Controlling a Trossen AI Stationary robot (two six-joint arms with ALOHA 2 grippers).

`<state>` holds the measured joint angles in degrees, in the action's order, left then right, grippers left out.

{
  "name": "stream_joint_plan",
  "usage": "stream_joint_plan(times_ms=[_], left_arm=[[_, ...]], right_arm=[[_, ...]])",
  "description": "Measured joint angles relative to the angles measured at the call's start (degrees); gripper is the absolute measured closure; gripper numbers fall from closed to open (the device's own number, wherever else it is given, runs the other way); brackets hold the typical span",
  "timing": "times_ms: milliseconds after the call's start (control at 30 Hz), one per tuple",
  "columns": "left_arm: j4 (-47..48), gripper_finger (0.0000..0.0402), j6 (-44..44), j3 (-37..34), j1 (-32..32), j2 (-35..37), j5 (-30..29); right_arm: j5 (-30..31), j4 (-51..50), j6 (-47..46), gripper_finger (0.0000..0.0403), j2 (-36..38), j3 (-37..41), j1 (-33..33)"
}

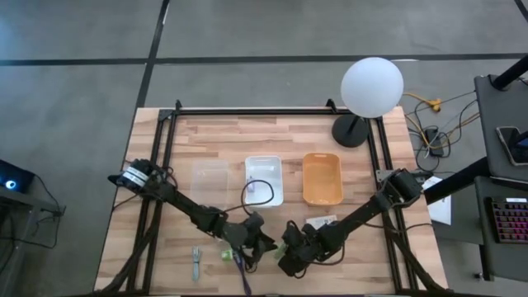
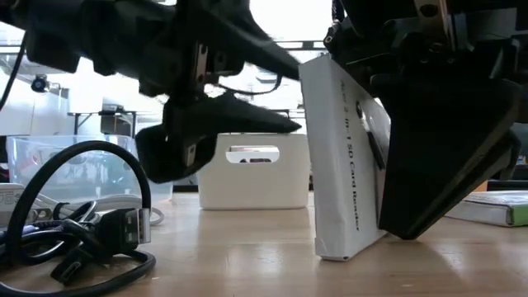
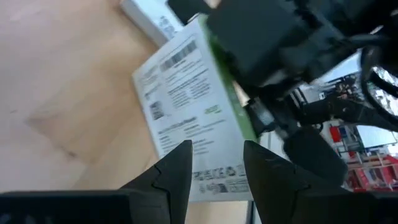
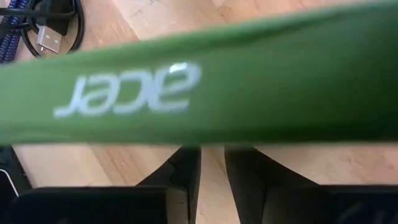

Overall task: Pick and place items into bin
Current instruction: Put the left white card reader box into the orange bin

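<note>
A flat white box with a green side stands on edge on the table [image 2: 342, 165]. Its printed back shows in the left wrist view [image 3: 186, 106], and its green "acer" side fills the right wrist view [image 4: 205, 81]. My left gripper [image 3: 217, 163] is open, level with the box, a finger on either side of its near end; I cannot tell whether it touches. My right gripper [image 4: 212, 152] is on the box's other side with only a narrow gap between its fingers, and the box hides the tips. Both grippers meet near the table's near edge [image 1: 276, 245]. My right gripper has the white box leaning against it [image 2: 381, 177]. The box is tilted, with its lower edge [image 2: 334, 252] on the table. The green side [image 4: 211, 134] lies across the fingers and hides their tips, so I cannot tell whether they pinch any part.
A black USB cable [image 2: 82, 227] is coiled on the table left of the box. A grey metal stick [image 1: 196, 262], a tiny green piece [image 1: 224, 254] and a white packet [image 1: 322, 221] lie nearby. Clear [image 1: 210, 167], white [image 1: 264, 161] and orange [image 1: 322, 157] trays sit mid-table. A globe lamp [image 1: 371, 87] is at the far right.
</note>
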<state>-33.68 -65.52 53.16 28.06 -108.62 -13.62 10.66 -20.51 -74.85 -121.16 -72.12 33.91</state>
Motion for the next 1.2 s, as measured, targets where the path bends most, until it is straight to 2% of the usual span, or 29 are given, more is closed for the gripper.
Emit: stream_joint_plan(times_ms=[233,433,667,767,1067,1200], left_arm=[[-2.9,0.0265,0.3,0.2,0.0,0.0,0.5],[-2.8,0.0213,1.1,1.3,-0.1,0.0,0.5],[8.9,0.0153,1.5,4.3,-0.7,0.0,1.2],[10.7,0.0145,2.9,5.9,-0.7,0.1,1.3],[10.8,0.0143,4.7,7.9,-1.1,0.4,1.6],[15.3,0.0143,4.6,9.2,-1.1,0.4,1.7]], right_arm=[[0.0,0.0,0.0,0.0335,0.0,0.0,0.0],[0.0,0.0,0.0,0.0335,0.0,0.0,0.0],[1.0,0.0,-0.3,0.0335,0.2,0.0,0.8],[4.5,0.0,-1.9,0.0335,0.3,0.0,1.8],[5.0,0.0,-3.3,0.0335,0.3,0.0,2.7],[9.8,0.0,-7.2,0.0335,0.5,0.0,4.9]])
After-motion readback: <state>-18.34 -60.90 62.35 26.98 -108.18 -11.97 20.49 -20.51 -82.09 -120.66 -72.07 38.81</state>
